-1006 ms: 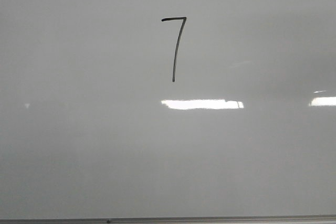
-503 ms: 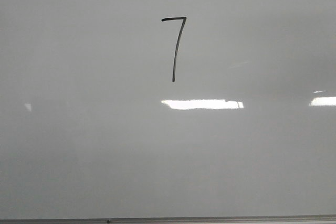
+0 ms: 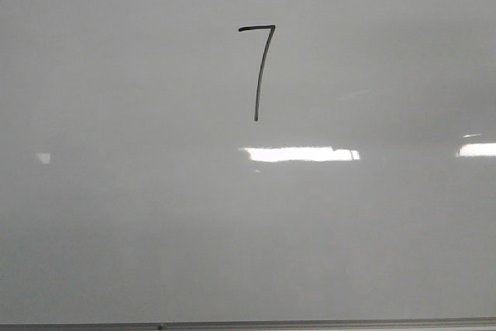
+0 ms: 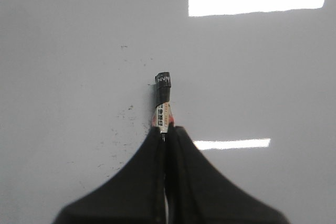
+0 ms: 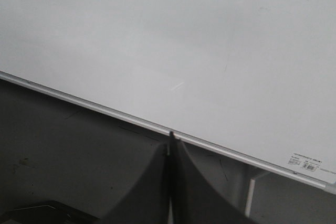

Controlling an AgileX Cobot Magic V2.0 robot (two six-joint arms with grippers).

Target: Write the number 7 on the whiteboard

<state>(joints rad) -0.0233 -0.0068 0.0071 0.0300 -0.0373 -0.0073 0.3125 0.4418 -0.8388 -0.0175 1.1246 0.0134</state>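
Already Written: Digit Done, Marker Off the Board

Stands finished high on the whiteboard [image 3: 116,215]: the number 7 [image 3: 259,71], stem slanting down-left. Left pincer [image 4: 167,137] clamped on marker [image 4: 163,98], nearer; right pincer [image 5: 171,153] closed, empty, beyond the edge.

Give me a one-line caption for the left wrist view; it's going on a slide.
Left gripper shut on a marker, held over the whiteboard among faint ink specks and light reflections.
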